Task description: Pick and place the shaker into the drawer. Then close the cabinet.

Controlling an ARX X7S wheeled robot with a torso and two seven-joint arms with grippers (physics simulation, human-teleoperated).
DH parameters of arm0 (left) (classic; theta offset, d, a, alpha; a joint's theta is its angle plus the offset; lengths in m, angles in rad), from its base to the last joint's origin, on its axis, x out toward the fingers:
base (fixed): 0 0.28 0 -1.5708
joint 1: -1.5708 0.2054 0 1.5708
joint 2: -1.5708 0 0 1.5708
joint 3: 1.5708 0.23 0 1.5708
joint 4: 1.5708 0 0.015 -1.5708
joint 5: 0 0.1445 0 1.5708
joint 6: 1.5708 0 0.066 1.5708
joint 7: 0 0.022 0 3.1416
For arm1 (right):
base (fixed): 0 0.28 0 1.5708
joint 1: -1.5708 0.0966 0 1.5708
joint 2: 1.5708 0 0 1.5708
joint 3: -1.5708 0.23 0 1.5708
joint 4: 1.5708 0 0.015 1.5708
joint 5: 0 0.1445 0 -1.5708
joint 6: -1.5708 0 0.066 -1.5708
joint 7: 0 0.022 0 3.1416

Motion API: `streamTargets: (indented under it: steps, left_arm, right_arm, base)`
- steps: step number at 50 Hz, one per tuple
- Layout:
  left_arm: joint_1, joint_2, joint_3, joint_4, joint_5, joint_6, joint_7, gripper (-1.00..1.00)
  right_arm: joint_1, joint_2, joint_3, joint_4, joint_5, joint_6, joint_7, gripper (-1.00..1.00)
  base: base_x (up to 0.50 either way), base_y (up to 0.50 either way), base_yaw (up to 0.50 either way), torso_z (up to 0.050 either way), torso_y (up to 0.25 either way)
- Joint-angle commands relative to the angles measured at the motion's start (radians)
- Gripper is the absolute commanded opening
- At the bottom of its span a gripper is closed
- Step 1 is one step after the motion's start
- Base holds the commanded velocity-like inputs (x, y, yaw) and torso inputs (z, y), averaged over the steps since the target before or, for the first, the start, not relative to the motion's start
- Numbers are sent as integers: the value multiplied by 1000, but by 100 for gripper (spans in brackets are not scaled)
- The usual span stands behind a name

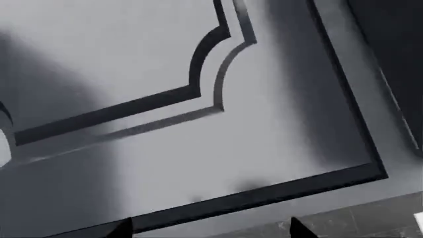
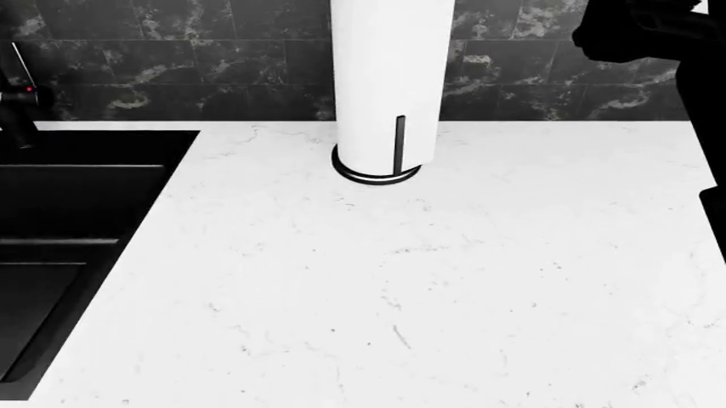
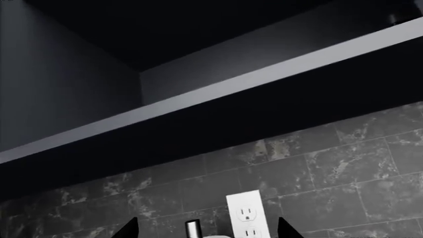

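Head view looks down on my white marble counter (image 2: 454,280), where a tall white paper-towel roll (image 2: 392,76) stands on a round dark base near the dark tiled wall (image 2: 227,59). A black sink (image 2: 68,212) is set into the counter on the far side of the roll from my right arm (image 2: 658,42), which shows only as a dark shape up by the wall.

My right pincer (image 3: 207,229) faces that tiled wall: two dark fingertips stand well apart, nothing between them, with a white outlet (image 3: 246,213) just past them and a dark cabinet shelf (image 3: 218,89) above.

My left pincer (image 1: 208,230) points at a grey panelled cabinet door (image 1: 198,99); its two tips are spread, holding nothing.

I see neither the shaker nor the drawer in any view.
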Motion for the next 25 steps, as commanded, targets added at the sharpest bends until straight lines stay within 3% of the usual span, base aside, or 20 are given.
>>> streamTargets:
  steps: [1, 4, 18, 21, 25]
  left_arm:
    - [-812, 627, 98, -708, 1178, 454, 706, 100]
    - [-812, 692, 17, -806, 1224, 580, 690, 100]
    - [-812, 775, 25, -1167, 1077, 762, 579, 100]
    - [-812, 778, 154, -1300, 898, 743, 612, 100]
    - [-812, 778, 503, -1443, 457, 807, 570, 100]
  right_arm:
    - [-15, 8, 2, 1, -4, -12, -8, 100]
    - [-19, 11, 3, -2, -2, -14, -9, 100]
    - [-48, 24, 1, -7, 2, -29, -12, 100]
    - [-51, 20, 0, -10, 12, -27, -12, 100]
    - [-66, 28, -4, -20, 15, -34, -13, 100]
  base:
    - [0, 0, 0, 0, 0]
    - [0, 0, 0, 0, 0]
    - [0, 0, 0, 0, 0]
    - [0, 0, 0, 0, 0]
    - [0, 0, 0, 0, 0]
